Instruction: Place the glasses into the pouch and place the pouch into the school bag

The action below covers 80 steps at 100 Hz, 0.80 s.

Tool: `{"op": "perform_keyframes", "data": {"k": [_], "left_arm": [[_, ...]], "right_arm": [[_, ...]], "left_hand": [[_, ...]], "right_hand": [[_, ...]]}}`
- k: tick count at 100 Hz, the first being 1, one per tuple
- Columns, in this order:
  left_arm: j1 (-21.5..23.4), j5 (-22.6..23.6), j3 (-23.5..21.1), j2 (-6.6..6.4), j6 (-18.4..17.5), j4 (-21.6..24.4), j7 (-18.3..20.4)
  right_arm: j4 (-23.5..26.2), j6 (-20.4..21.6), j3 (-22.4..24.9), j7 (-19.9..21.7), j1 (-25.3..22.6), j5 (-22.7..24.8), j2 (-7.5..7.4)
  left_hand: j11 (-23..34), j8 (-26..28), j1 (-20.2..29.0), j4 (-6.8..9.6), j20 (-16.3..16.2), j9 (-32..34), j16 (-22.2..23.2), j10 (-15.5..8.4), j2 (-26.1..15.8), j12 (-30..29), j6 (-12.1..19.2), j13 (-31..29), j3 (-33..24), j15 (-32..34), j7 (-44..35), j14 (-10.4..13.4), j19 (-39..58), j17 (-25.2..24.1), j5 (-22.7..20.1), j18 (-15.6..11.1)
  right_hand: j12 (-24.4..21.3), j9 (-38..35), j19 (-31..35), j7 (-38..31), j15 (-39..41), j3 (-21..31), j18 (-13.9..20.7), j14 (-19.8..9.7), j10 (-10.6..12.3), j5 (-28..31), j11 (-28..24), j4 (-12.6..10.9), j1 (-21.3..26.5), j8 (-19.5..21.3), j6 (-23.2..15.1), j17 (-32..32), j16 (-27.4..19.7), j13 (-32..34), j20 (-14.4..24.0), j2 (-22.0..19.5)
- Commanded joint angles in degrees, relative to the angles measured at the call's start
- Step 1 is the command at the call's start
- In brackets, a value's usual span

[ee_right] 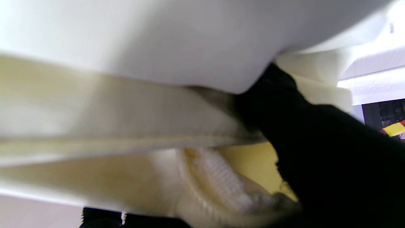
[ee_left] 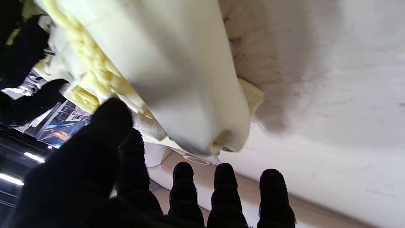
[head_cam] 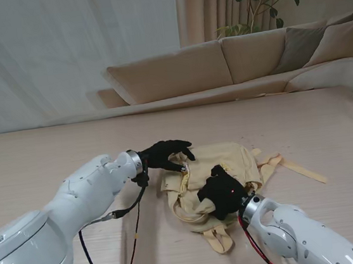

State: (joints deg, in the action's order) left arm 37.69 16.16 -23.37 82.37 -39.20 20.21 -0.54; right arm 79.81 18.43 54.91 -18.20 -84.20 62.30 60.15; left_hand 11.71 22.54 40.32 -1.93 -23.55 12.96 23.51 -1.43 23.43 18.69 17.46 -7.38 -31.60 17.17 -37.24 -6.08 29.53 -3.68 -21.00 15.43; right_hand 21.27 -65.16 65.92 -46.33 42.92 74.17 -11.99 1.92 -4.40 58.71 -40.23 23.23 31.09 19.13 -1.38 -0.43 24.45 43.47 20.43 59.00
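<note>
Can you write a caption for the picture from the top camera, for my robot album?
Two black robot hands, left hand and right hand, rest on a pale yellow school bag on a table.

Two white arms reach in from seven and five o'clock, the black-gloved left hand [head_cam: 165, 154] with fingers spread, the right hand [head_cam: 222, 192] curled, knuckles up.

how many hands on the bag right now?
2. The left hand is at the school bag's far-left edge by the zipper; the right hand presses on its near side. Only the right hand grips fabric. Pouch and glasses are not visible.
</note>
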Motion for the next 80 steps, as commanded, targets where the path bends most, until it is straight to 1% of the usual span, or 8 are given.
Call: {"op": "perform_keyframes", "data": {"k": [1, 25, 37, 46, 54, 57, 67, 80], "left_arm": [[0.2, -0.7, -1.8, 0.03, 0.3, -0.1, 1.7], [-0.1, -0.6, 0.2, -1.03, 0.8, 1.0, 4.7], [0.2, 0.8, 1.2, -1.43, 1.1, 1.6, 3.6], [0.2, 1.7, 1.6, -1.39, 1.1, 1.3, 2.3], [0.5, 2.1, 1.4, -1.9, 1.7, 2.3, 1.5], [0.7, 2.6, 1.2, -2.19, 1.9, 2.8, 0.5], [1.8, 3.5, 0.0, -3.73, 3.2, 5.8, -0.9], [4.7, 4.0, -3.7, -7.79, 7.0, 13.9, 0.0]], "right_arm": [[-0.4, 0.4, 0.4, 1.1, -1.0, 0.2, -0.36], [0.1, 1.1, 1.5, -0.2, -1.7, 0.0, -0.11], [0.6, 1.7, 1.9, -0.3, -2.0, -0.2, -0.04], [0.5, 1.8, 1.8, -0.5, -1.8, 0.0, -0.06], [0.2, 1.6, 1.7, -0.7, -1.7, 0.0, -0.02], [0.2, 1.6, 1.7, -0.8, -1.7, 0.0, -0.04], [0.1, 1.2, 1.6, -1.0, -1.6, 0.0, 0.02], [-0.3, 0.7, 1.5, -1.7, -1.2, 0.5, -0.03]], "left_hand": [[0.5, 1.1, 2.1, -0.52, -0.1, -1.8, -0.7, -1.3, 0.6, -0.2, 0.3, 1.7, -2.8, -1.2, -0.6, 1.3, -2.2, -0.6, -1.5, -0.8], [0.2, 2.0, 4.6, -0.84, 0.7, -1.8, -1.1, -1.6, 1.0, -0.5, 0.5, 1.9, -5.7, -1.9, -2.3, 1.8, -3.8, -0.6, -4.5, -1.1], [0.4, 3.1, 3.4, -1.43, 0.7, -1.7, -1.1, -1.5, 2.9, -0.3, 0.4, 1.8, -5.2, -2.0, -3.9, 1.9, -4.1, -0.6, -6.4, -1.0], [1.4, 7.5, 3.2, -3.96, 0.5, -1.7, -0.7, 0.2, 5.5, 0.3, 1.1, 1.7, -1.4, -1.4, -8.3, 1.8, -3.8, -0.5, -7.9, -0.9], [4.6, 13.4, 5.9, -2.8, 0.3, -1.1, -0.4, 0.4, 5.2, 2.0, 2.7, 1.1, 6.9, -0.6, -13.5, 1.9, -3.3, -0.4, -10.3, -0.9], [6.4, 15.8, 5.0, -2.61, 0.1, -0.7, -0.2, -1.1, 5.1, 2.6, 3.1, 0.6, 8.0, -0.1, -15.5, 1.8, -2.7, -0.4, -11.8, -0.8], [8.5, 21.5, 3.9, -2.42, 0.3, 1.3, 0.0, -1.2, 0.8, 2.0, 3.5, -0.8, 11.3, 0.9, -17.5, 1.8, -1.0, -0.4, -15.4, -0.6], [9.6, 26.4, 1.9, -1.34, 1.1, 3.3, 0.3, -0.6, -2.1, 2.1, 1.1, -1.9, 16.4, 1.9, -20.2, 1.3, 0.6, -0.3, -17.7, -0.2]], "right_hand": [[2.5, -3.6, 1.8, -12.5, 1.5, 10.3, -0.3, -2.3, 2.5, 9.9, -5.9, -4.5, 7.7, 7.5, -19.2, 0.2, 1.0, 1.6, 0.6, -3.4], [3.1, -3.6, 2.7, -12.7, 3.0, 10.6, -0.6, -1.8, 2.0, 9.5, -7.0, -4.4, 7.3, 7.3, -19.0, 0.8, 1.4, 2.4, 1.1, -3.2], [3.2, -3.6, 3.0, -12.8, 3.3, 10.6, -0.7, -1.7, 2.0, 9.4, -7.4, -4.3, 7.3, 7.2, -18.9, 1.3, 1.4, 2.6, 1.3, -3.3], [3.2, -3.5, 3.1, -12.8, 3.5, 10.6, -0.7, -1.8, 2.1, 9.3, -7.5, -4.3, 7.2, 7.0, -19.0, 1.5, 1.3, 2.7, 1.5, -3.3], [3.1, -3.5, 3.2, -12.9, 3.6, 10.6, -0.7, -1.7, 1.9, 9.2, -7.7, -4.3, 7.2, 7.0, -18.9, 1.4, 1.2, 2.7, 1.6, -3.3], [3.1, -3.5, 3.2, -12.9, 3.6, 10.6, -0.7, -1.8, 1.9, 9.2, -7.8, -4.3, 7.2, 7.0, -18.8, 1.4, 1.2, 2.7, 1.6, -3.4], [3.0, -3.4, 3.2, -12.9, 3.7, 10.6, -0.7, -1.7, 1.9, 9.2, -7.8, -4.3, 7.2, 6.9, -18.9, 1.4, 1.1, 2.7, 1.6, -3.4], [3.0, -3.3, 3.3, -13.0, 3.8, 10.6, -0.6, -1.7, 1.9, 9.1, -7.9, -4.2, 7.1, 6.8, -18.8, 1.5, 1.1, 2.8, 1.7, -3.5]]}}
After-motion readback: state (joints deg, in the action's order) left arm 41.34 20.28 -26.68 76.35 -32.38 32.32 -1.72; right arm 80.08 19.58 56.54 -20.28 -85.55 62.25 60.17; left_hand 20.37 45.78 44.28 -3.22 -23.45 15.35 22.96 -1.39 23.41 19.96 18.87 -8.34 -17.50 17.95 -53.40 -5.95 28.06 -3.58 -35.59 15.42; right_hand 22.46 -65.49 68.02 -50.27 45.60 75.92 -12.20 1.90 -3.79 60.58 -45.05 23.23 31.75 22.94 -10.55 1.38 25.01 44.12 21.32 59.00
